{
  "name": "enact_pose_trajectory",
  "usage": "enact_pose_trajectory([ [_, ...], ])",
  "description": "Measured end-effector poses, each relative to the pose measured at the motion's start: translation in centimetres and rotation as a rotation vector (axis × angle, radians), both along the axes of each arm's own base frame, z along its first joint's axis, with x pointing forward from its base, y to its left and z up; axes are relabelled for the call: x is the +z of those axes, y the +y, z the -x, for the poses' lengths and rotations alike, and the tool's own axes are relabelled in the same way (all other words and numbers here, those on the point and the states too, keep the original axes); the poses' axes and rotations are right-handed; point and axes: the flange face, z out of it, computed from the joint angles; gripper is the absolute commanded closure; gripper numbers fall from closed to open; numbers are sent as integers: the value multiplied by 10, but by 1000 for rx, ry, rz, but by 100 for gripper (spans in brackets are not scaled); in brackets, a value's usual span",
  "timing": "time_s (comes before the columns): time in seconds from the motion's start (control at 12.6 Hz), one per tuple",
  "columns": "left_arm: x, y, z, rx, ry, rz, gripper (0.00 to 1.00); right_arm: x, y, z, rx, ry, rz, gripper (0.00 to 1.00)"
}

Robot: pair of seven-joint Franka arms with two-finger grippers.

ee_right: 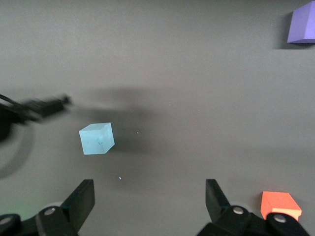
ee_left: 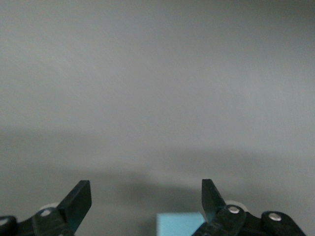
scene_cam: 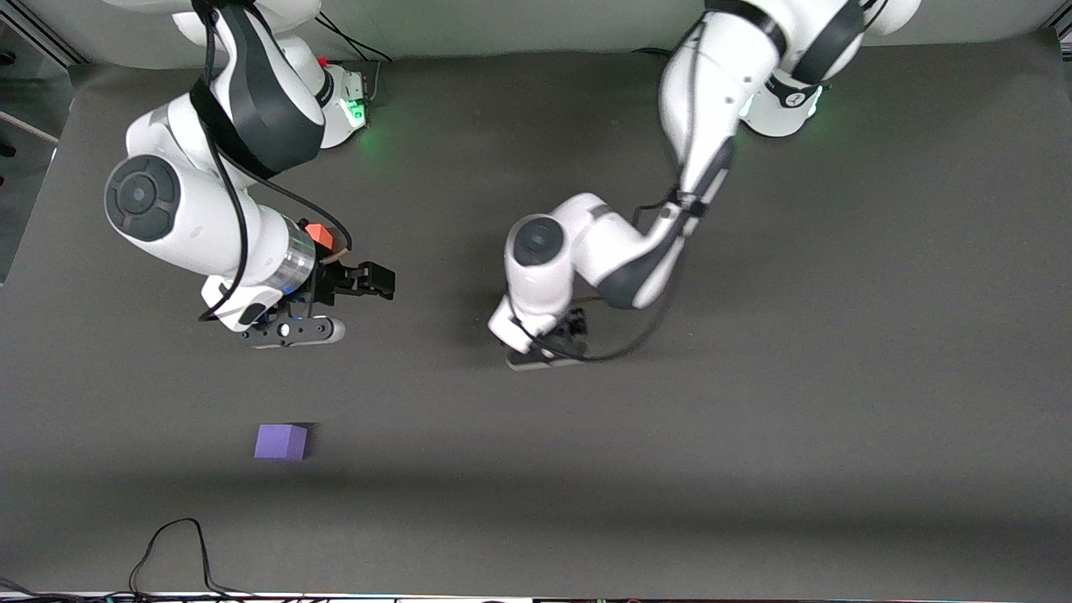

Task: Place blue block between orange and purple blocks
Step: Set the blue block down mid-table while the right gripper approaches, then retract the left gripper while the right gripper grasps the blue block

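Purple block point(scene_cam: 281, 441) comes first, nearest the front camera, at about eight o'clock from the middle of the front view and alone on the dark table point(scene_cam: 837, 377). From it the orange block point(scene_cam: 319, 234) lies at roughly twelve o'clock, well apart and half tucked under my right arm, and the blue block point(ee_right: 97, 138) lies out at about two o'clock, toward the left arm's end of the table. My left gripper point(ee_left: 146, 196) hangs low over the blue block point(ee_left: 179, 223), close to the table's middle. Its jaws are spread wide, and the pale cube sits on the mat well below them, closer to one finger point(ee_left: 210, 196) than to the other. It does not touch that finger. In the front view my own left wrist hides the cube. My right gripper point(scene_cam: 368, 282) is over bare mat just beside the orange block, its jaws likewise spread with nothing between them. Its wrist view takes in all three cubes: orange point(ee_right: 280, 205), blue and purple point(ee_right: 301, 25).
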Motion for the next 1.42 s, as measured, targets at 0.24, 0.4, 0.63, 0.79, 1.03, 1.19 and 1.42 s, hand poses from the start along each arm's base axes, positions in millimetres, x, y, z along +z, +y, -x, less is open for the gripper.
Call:
enact_pose_trajectory([
  [0.24,52,144,-72,10,89,49,0,-13,11,-1,12,1,0,0],
  [0.4,94,253,-85,-26,121,65,0,-16,31,6,8,11,5,0],
  [0.63,152,381,-60,-97,145,30,0,-25,93,34,-39,28,21,0],
  [0.79,188,448,-39,-141,164,13,0,-41,139,53,-72,28,26,0],
  [1.03,240,494,-10,-165,156,-12,0,-72,187,70,-103,18,20,0],
  [1.19,264,490,3,-172,147,-29,0,-99,210,77,-89,27,27,0],
  [1.42,283,486,16,-176,145,-40,0,-149,234,85,-70,28,47,0],
])
